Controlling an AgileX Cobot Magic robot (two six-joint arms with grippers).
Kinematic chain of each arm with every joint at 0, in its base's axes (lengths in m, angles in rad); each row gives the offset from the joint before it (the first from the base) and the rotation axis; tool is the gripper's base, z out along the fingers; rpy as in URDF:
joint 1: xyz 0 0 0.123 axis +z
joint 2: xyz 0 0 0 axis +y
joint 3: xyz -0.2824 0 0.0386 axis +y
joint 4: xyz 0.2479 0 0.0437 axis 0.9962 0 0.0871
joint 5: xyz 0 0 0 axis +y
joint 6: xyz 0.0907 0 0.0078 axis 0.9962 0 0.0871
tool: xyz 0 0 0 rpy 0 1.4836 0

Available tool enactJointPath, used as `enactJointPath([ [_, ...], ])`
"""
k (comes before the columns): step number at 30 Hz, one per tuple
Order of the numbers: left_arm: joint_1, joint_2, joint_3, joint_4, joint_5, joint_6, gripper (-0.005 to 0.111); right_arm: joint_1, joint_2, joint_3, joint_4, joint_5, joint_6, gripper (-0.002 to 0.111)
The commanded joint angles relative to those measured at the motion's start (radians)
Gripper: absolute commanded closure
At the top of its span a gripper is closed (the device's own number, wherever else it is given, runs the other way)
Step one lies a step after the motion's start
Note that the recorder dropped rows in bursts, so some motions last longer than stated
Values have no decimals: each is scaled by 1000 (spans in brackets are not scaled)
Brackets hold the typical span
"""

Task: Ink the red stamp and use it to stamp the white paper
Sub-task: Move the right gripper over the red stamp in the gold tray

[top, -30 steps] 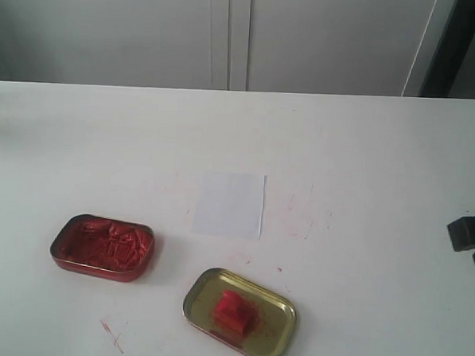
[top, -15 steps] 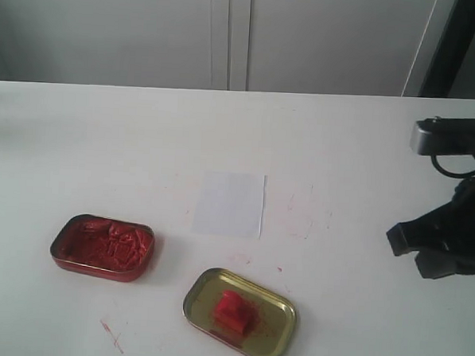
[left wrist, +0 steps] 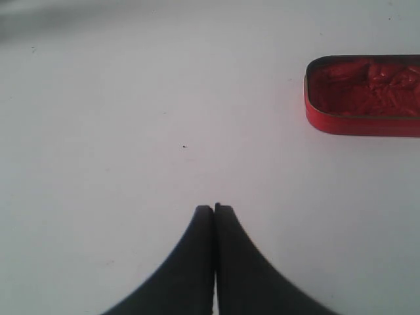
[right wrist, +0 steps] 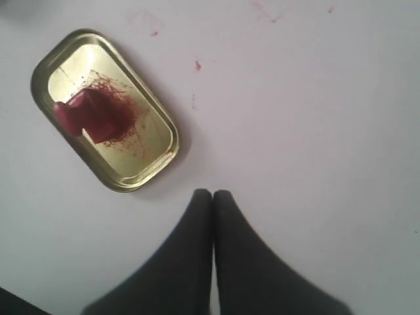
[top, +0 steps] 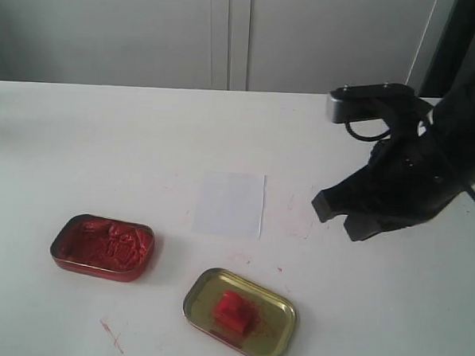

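One red stamp [top: 233, 312] in gold lid [top: 205, 293]

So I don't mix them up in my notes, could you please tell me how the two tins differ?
The red tin is filled with red paste; the gold lid holds only the red stamp and smears. The red tin has taller red walls; the gold lid is shallower. Both are open, round-cornered rectangles.
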Motion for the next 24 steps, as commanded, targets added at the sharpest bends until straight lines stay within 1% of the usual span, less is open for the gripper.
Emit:
enactJointPath([
  [1,2,-5,10,0,7,0,107,69,47,-47,4,15,-4,108],
  [7,2,-5,10,0,7,0,107,155,111,-102,4,20,-9,108],
  [15,2,-5,10,0,7,0,107,256,196,-162,2,24,-69,108],
  [24,2,-5,10,0,7,0,107,345,273,-212,-4,41,-110,108],
])
